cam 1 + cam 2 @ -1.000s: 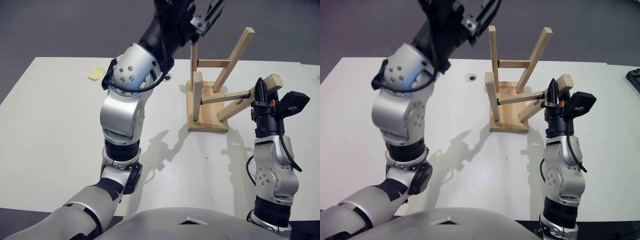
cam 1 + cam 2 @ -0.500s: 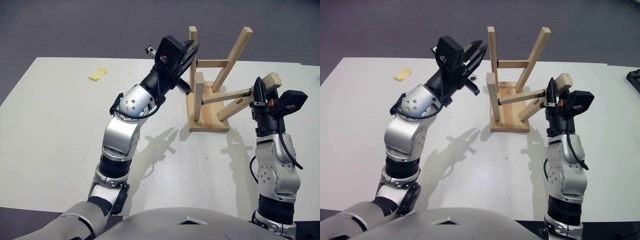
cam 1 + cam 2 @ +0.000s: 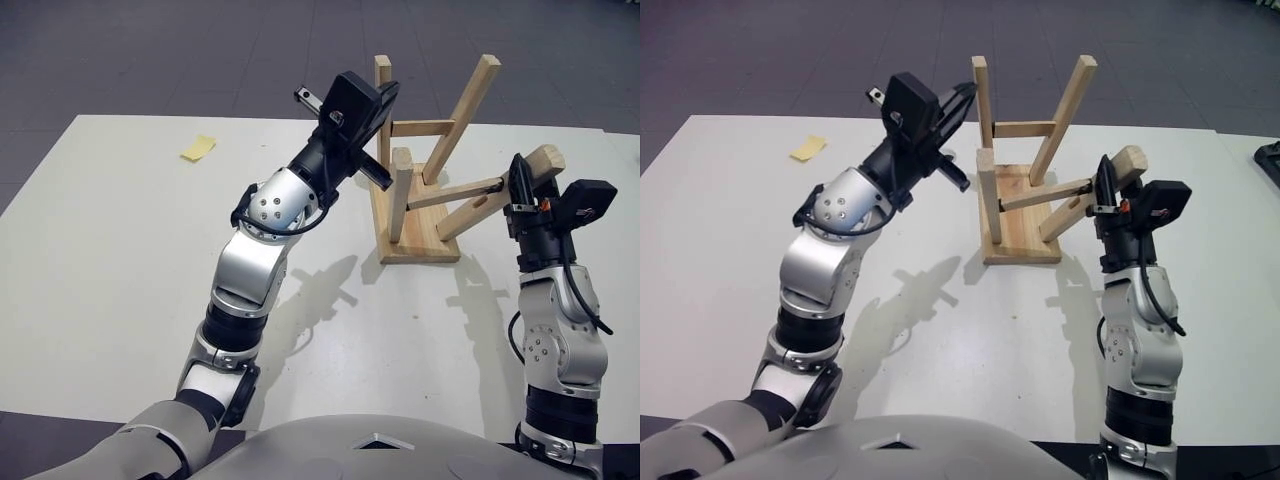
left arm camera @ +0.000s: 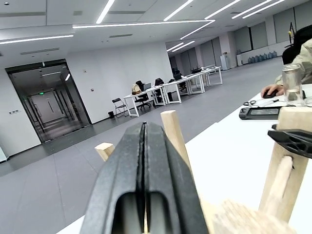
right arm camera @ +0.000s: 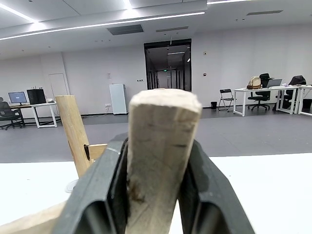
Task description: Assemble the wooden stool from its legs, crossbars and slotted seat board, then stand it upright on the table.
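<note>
The wooden stool lies upside down, its seat board (image 3: pixel 416 242) flat on the white table (image 3: pixel 100 250) and its legs pointing up. Two crossbars (image 3: pixel 426 128) (image 3: pixel 450 191) join the legs. My left gripper (image 3: pixel 387 96) is shut with nothing in it, its tips well short of the far left leg (image 3: pixel 383 72); the far right leg stands just behind the tips in the left wrist view. My right gripper (image 3: pixel 519 178) is shut on the tilted near right leg (image 3: pixel 546 159), whose end (image 5: pixel 163 141) sits clamped between the fingers.
A yellow paper scrap (image 3: pixel 197 148) lies at the table's far left. A black object (image 3: pixel 1268 152) sits at the far right edge. Bare tabletop stretches to the left and in front of the stool.
My left arm has come down from its raised pose. The right arm has kept its hold on the tilted leg.
</note>
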`<action>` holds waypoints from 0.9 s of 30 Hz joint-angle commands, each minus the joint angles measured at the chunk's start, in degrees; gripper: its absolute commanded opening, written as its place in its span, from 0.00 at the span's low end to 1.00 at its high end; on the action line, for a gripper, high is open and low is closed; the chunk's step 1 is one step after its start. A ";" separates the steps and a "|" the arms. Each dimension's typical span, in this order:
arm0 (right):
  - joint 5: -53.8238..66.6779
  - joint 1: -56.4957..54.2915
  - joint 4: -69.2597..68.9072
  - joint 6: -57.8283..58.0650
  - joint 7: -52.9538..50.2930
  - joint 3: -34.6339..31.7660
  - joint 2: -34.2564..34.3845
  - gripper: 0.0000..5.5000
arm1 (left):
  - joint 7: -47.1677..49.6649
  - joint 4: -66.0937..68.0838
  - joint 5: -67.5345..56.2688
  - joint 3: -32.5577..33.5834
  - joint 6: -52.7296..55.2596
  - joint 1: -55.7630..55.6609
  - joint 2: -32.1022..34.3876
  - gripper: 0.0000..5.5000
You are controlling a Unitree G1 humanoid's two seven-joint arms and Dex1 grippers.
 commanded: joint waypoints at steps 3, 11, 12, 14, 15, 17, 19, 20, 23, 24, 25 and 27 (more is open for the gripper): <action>-1.66 6.28 4.74 6.74 -0.28 1.99 0.91 0.20 | 9.26 -0.05 -13.56 13.30 4.66 -18.79 -11.13 0.00; -2.19 5.68 4.67 6.65 -1.27 4.56 2.65 0.20 | 10.20 16.75 -21.05 2.98 2.46 -20.54 -21.83 0.00; -2.18 5.88 4.60 6.65 -1.33 4.75 2.80 0.20 | 9.94 17.97 -22.93 2.38 3.12 -19.57 -22.87 0.00; -2.24 6.28 4.41 6.74 -1.41 5.04 2.99 0.20 | 10.76 17.50 -25.73 -0.05 5.48 -17.31 -23.10 0.00; -2.27 6.38 4.34 6.89 -1.46 5.11 3.01 0.19 | 11.29 17.40 -27.12 -1.10 6.51 -16.75 -23.08 0.00; -2.40 6.34 4.15 7.27 -1.71 5.33 3.06 0.19 | 11.63 17.26 -29.97 -2.88 7.91 -16.76 -23.28 0.00; -2.49 6.10 3.62 7.70 -2.14 5.74 3.19 0.19 | 11.42 16.95 -32.34 -4.80 9.20 -17.15 -23.20 0.00; -2.49 5.92 3.19 7.98 -2.36 6.01 3.22 0.19 | 11.52 17.06 -33.64 -5.47 10.03 -17.19 -23.25 0.00; -2.12 5.11 1.79 8.82 -3.42 6.71 3.38 0.19 | 12.34 18.19 -36.79 -6.94 12.15 -17.52 -22.91 0.00; -2.00 4.89 1.25 9.08 -3.84 6.90 3.41 0.19 | 12.77 18.81 -36.99 -7.46 12.55 -17.84 -22.34 0.00; -1.88 4.70 0.84 9.27 -4.21 7.03 3.40 0.19 | 12.59 19.09 -36.63 -8.56 12.34 -17.07 -21.08 0.00; -1.36 4.20 0.14 9.83 -4.84 6.95 3.30 0.19 | 12.38 19.14 -35.86 -10.55 11.88 -15.42 -18.43 0.00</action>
